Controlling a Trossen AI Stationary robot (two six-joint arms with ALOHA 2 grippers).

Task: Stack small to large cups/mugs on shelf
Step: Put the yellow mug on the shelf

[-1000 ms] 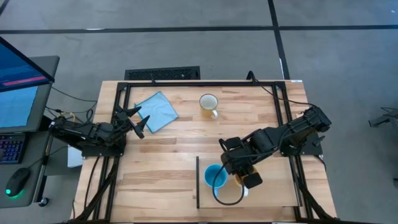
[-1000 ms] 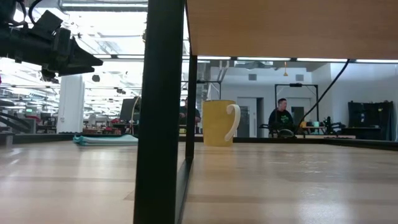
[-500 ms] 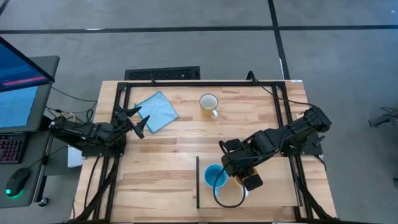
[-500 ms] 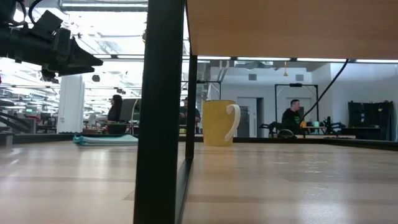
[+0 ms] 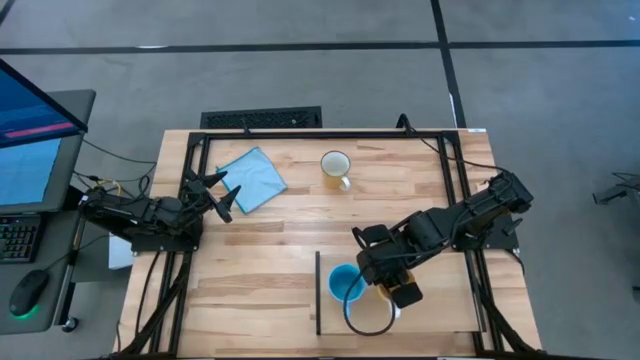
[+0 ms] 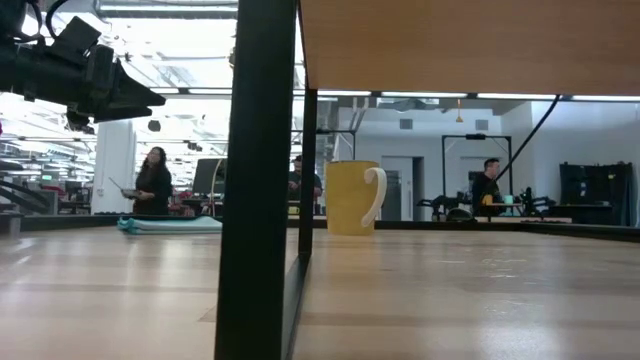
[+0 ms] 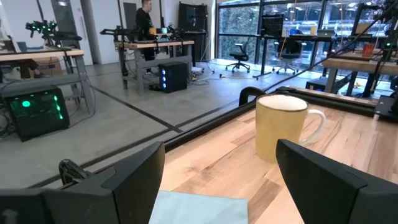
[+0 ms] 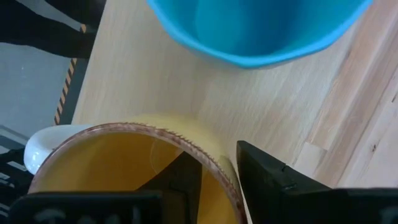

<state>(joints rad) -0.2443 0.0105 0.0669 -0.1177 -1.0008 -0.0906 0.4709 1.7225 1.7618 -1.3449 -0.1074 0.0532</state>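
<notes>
Your right gripper (image 8: 219,177) is pinching the wall of the yellow-orange mug (image 8: 124,168), one finger inside the rim and one outside. That mug has a yellowish inside and a white handle, and it sits over the shelf (image 5: 440,318). The light-blue mug (image 5: 345,284) is just beside it on the side toward the shelf's dark raised edge. I can't tell if the two touch.

The yellow mug (image 5: 335,165), with its white handle, stands upright on the bare table (image 5: 270,250), well apart from the shelf, toward the far edge.

Your left gripper (image 5: 215,193) waits with its fingers spread wide at the corner of the blue cloth (image 5: 250,178), off the shelf on the left arm's side.

The surface is light wood planks in a black frame, and the shelf is a slightly paler board. Behind it is an open lab with desks, monitors and chairs.

Compared with a second ago, both arms and all three mugs are unchanged. Only the background differs: one person (image 6: 155,182) now stands at the left of the low view, and another person (image 6: 488,185) has shifted further right.
</notes>
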